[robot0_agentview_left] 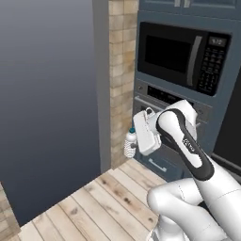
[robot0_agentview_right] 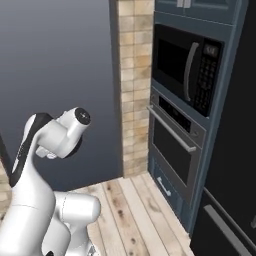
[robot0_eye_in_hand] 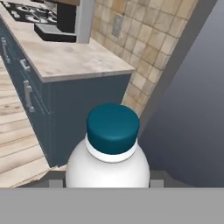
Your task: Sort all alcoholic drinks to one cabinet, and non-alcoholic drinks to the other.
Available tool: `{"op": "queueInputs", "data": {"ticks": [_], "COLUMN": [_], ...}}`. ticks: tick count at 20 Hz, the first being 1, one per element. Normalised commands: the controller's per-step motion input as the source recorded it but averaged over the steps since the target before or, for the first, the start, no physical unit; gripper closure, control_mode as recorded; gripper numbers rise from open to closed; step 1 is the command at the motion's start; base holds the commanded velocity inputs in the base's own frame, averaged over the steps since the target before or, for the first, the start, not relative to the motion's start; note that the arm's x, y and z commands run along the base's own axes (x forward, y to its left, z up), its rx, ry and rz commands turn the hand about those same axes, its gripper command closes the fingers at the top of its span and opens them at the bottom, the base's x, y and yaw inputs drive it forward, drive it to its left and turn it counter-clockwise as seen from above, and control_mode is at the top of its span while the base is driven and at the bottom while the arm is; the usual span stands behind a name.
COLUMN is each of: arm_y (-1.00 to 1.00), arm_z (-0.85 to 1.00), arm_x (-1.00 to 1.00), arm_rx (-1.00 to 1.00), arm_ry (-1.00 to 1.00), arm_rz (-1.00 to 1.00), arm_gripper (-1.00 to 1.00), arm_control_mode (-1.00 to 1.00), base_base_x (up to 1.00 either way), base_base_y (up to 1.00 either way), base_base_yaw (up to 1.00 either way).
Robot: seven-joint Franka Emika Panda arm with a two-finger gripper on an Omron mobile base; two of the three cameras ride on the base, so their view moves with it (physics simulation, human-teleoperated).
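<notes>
A white ribbed water bottle (robot0_agentview_left: 129, 145) with a teal cap, a non-alcoholic drink, hangs in the air above the wooden floor, beside the brick column. My gripper (robot0_agentview_left: 135, 141) is shut on it, with the white hand just to its right. In the hand view the water bottle (robot0_eye_in_hand: 107, 168) stands upright between my fingers, and its teal cap (robot0_eye_in_hand: 113, 128) points up toward the camera. The fingertips themselves are mostly hidden behind the bottle's shoulders.
A tall dark-blue unit holds a microwave (robot0_agentview_left: 183, 56) and an oven (robot0_agentview_left: 162, 99) right behind the hand. A brick column (robot0_agentview_left: 121, 70) and a grey wall (robot0_agentview_left: 47, 94) stand to the left. The hand view shows a blue counter (robot0_eye_in_hand: 65, 59) with a stove at its far end.
</notes>
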Motion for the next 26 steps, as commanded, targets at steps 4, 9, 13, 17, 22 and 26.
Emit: {"op": "queueInputs", "data": {"ticks": [4, 9, 13, 17, 22, 26], "arm_y": [0.0, 0.0, 0.0, 0.0, 0.0, 0.0], "arm_z": [0.0, 0.0, 0.0, 0.0, 0.0, 0.0], "arm_x": [0.0, 0.0, 0.0, 0.0, 0.0, 0.0], "arm_rx": [0.0, 0.0, 0.0, 0.0, 0.0, 0.0], "arm_ry": [0.0, 0.0, 0.0, 0.0, 0.0, 0.0], "arm_rz": [0.0, 0.0, 0.0, 0.0, 0.0, 0.0], "arm_gripper": [1.0, 1.0, 1.0, 1.0, 1.0, 1.0], "arm_control_mode": [1.0, 1.0, 1.0, 1.0, 1.0, 1.0], "base_base_x": [-0.55, -0.6, -0.6, -0.55, -0.45, -0.24], "base_base_y": [-0.32, -0.26, -0.08, 0.0, 0.11, 0.35], "base_base_yaw": [0.22, 0.2, 0.18, 0.17, 0.18, 0.21]}}
